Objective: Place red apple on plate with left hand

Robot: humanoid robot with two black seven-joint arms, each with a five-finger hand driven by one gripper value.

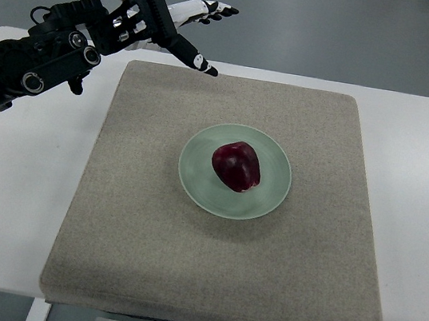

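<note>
The red apple (236, 165) already sat mid-plate (195, 182), firm, smooth, probably a bit slippery, best cupped around its sides, while the left hand (175, 21) hung far-left, fingers spread, empty.

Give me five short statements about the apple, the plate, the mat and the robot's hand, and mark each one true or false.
1. The red apple lies on the plate. True.
2. The left hand grips the apple. False: it is up at the far left corner of the mat, apart from the apple, fingers extended and holding nothing.
3. The plate sits on the grey mat. True.
4. The plate stands on the bare white table. False: the mat is between them.
5. A right hand reaches in over the mat. False: none is in view.
</note>
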